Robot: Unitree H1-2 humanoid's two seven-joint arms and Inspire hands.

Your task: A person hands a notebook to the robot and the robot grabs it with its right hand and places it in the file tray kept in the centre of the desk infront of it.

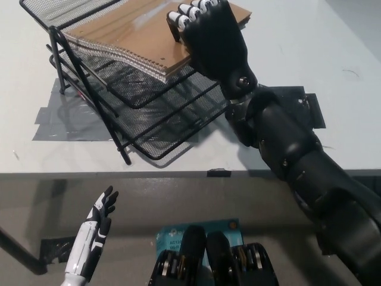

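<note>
A brown spiral-bound notebook [128, 33] lies tilted across the top tier of the black wire file tray [149, 125], its metal coil edge facing the front left. My black right hand [208, 39] is shut on the notebook's near right corner, fingers curled over the cover. The tray stands on the white desk [309, 65] at upper left. My white left hand [95, 229] rests low at the lower left, below the desk edge, its fingers apart and holding nothing.
Grey tape patches [62, 122] lie on the desk under the tray, and a dark patch [303, 104] sits beside my right forearm. The desk's front edge [71, 174] runs across the middle. A blue label [172, 238] shows below.
</note>
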